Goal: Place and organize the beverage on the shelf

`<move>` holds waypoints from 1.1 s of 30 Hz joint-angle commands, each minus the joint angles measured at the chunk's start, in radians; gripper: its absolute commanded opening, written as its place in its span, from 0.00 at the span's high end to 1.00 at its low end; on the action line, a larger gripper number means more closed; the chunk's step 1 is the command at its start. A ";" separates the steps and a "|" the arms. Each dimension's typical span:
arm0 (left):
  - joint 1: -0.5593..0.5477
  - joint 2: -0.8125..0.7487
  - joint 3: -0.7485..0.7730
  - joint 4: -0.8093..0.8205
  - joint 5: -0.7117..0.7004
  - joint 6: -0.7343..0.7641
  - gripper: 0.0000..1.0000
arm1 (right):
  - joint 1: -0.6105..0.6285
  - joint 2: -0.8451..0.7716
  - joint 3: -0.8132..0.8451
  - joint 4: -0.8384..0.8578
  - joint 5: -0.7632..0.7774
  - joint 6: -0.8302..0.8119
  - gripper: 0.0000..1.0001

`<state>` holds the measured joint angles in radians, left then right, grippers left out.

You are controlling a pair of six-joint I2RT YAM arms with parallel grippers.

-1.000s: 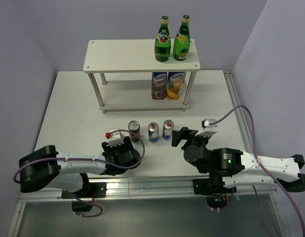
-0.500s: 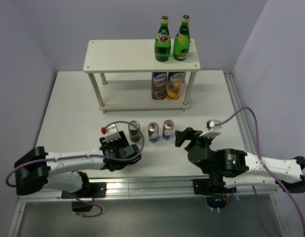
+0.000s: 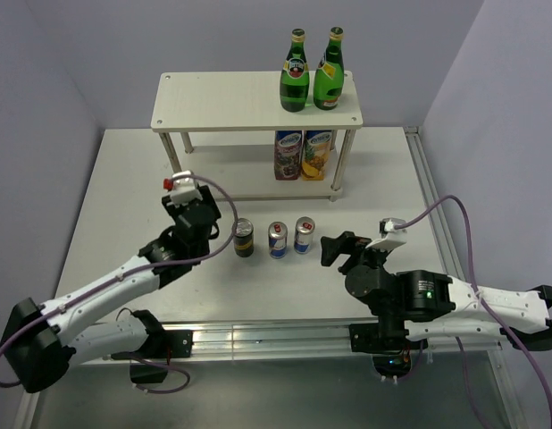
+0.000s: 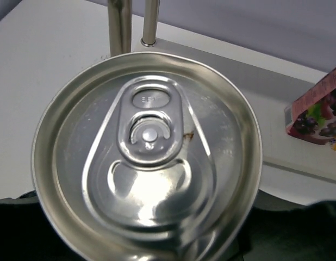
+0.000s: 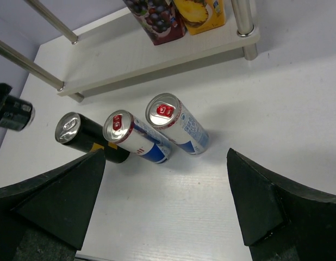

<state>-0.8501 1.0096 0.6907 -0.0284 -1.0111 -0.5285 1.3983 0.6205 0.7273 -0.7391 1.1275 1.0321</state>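
Left claw [image 3: 203, 228] clamped on a dark can [image 4: 146, 157], in front of the shelf [image 3: 222, 98]; right claw [image 3: 332, 248] wide, beside the row of three cans [image 3: 277, 239] before the shelf.

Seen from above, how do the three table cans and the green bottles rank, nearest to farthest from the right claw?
1. Right blue-and-silver can, beside the right claw.
2. Other blue-and-silver can, mid-row.
3. Dark can, left end.
4. Green bottles, atop the shelf.
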 commanded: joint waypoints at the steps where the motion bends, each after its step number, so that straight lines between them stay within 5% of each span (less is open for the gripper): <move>1: 0.129 0.143 0.099 0.272 0.236 0.271 0.99 | 0.008 -0.033 0.000 -0.045 0.048 0.045 0.00; 8: 0.264 0.365 0.184 0.421 0.448 0.328 0.99 | 0.008 -0.094 -0.011 -0.094 0.057 0.065 0.00; 33: 0.414 0.734 0.207 0.936 0.450 0.311 1.00 | 0.007 -0.125 -0.108 -0.059 0.083 0.065 0.00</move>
<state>-0.4492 1.7454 0.8513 0.7078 -0.5613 -0.2047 1.3983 0.4942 0.6270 -0.8448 1.1618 1.0950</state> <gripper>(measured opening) 0.631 0.998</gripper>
